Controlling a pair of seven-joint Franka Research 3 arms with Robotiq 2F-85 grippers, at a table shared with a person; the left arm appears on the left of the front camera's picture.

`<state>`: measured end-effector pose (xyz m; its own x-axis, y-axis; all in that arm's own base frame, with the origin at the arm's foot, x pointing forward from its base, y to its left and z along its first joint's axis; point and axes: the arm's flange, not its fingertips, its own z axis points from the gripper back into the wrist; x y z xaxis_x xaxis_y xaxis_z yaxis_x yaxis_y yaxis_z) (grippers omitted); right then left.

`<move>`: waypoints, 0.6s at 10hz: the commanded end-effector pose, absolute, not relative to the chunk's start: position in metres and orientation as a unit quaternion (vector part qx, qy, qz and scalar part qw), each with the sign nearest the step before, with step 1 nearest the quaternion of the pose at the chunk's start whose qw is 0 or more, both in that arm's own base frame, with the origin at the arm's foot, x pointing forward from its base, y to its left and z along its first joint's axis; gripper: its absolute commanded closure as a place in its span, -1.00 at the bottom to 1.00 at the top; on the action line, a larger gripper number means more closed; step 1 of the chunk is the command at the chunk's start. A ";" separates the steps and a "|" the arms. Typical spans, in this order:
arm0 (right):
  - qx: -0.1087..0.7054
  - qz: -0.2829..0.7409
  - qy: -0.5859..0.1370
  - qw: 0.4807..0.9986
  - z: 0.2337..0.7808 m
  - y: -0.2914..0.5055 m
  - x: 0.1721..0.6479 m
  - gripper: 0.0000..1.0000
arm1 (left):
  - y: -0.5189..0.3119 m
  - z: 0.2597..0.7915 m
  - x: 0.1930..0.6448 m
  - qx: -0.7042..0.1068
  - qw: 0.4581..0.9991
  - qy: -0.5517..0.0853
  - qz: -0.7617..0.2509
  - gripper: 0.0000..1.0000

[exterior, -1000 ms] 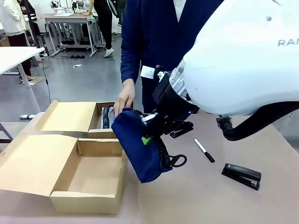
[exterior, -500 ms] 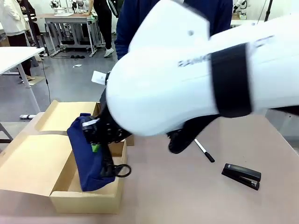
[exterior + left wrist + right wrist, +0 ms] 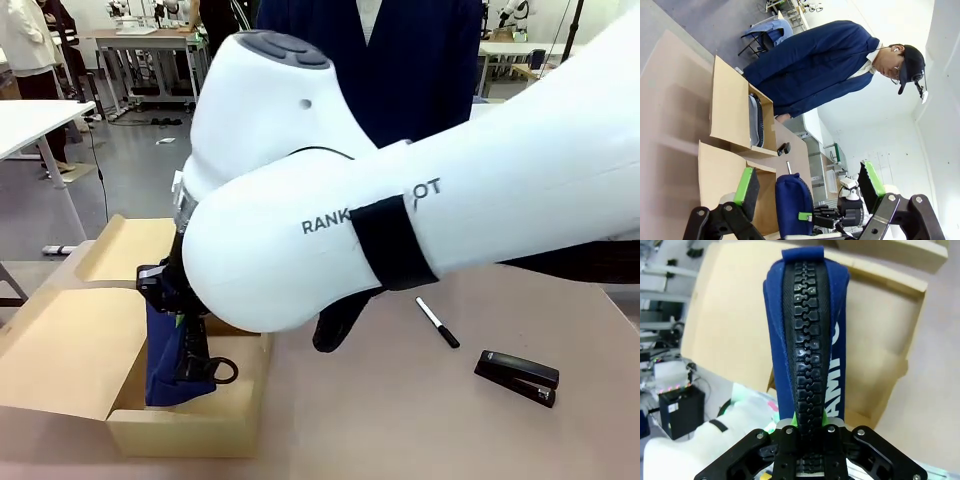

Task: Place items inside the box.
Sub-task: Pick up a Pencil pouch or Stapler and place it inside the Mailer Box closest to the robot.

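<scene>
My right gripper is shut on the navy pouch, which hangs upright with its lower end inside the nearer of two cardboard boxes. From the right wrist, the navy pouch shows its black zip and white lettering between the gripper fingers. My left gripper is open and empty, off to the side of the boxes. A light grey zip pouch lies in the far box. A white pen and a black stapler lie on the table at right. Another stapler sits near the person. The yellow knife is out of view.
A person in a navy jacket stands at the far side of the table. The boxes' flaps lie open to the left. My right arm spans the table from the right and hides most of the far box.
My right arm has swung left, carrying the navy pouch from over the bare table to the near box. The person's hand has left the far box.
</scene>
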<state>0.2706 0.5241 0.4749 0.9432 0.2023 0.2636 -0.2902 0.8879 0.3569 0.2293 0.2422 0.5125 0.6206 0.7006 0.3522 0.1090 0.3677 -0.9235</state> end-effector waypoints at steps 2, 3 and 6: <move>0.197 0.088 -0.125 0.968 0.457 0.559 0.299 0.82 | 0.241 0.514 0.230 -0.527 0.726 -0.397 0.193 -1.00; 0.202 0.084 -0.117 0.969 0.451 0.562 0.304 0.82 | 0.241 0.514 0.230 -0.527 0.726 -0.397 0.193 -1.00; 0.190 0.063 -0.103 0.974 0.430 0.568 0.316 0.82 | 0.241 0.514 0.230 -0.527 0.726 -0.397 0.193 -1.00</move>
<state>0.3182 0.5506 0.4284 0.9681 0.1314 0.2131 -0.2029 0.9106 0.3601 0.2292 0.2422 0.5126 0.6205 0.7006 0.3525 0.1092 0.3679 -0.9234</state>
